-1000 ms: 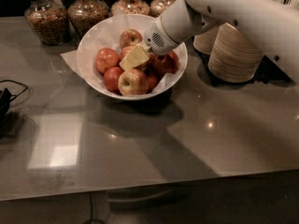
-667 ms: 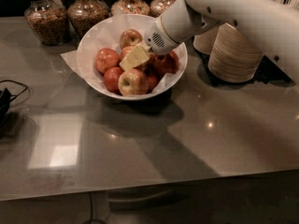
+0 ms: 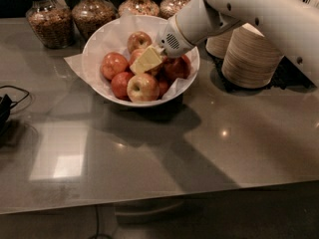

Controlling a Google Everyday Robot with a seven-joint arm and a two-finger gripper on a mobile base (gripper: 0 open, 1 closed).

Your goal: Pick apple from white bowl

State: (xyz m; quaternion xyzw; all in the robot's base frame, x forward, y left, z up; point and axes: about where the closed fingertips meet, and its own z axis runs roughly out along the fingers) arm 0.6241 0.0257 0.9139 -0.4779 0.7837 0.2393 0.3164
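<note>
The white bowl (image 3: pixel 94 51), lined with white paper, stands at the back middle of the grey table and holds several apples. My gripper (image 3: pixel 146 60) reaches down into the bowl from the right. Its cream tip rests over an orange-red and pale yellow apple (image 3: pixel 135 56) in the middle of the pile and hides most of it. A yellower apple with a dark stem pit (image 3: pixel 143 87) lies in front, a deep red apple (image 3: pixel 176 67) lies to the right, and other apples lie at the left (image 3: pixel 113 65) and the back (image 3: pixel 139 40).
Glass jars of grains (image 3: pixel 46 19) stand behind the bowl along the back edge. Stacks of beige disposable bowls (image 3: pixel 250 56) stand right of the bowl under my arm. A black cable (image 3: pixel 9 102) lies at the left edge.
</note>
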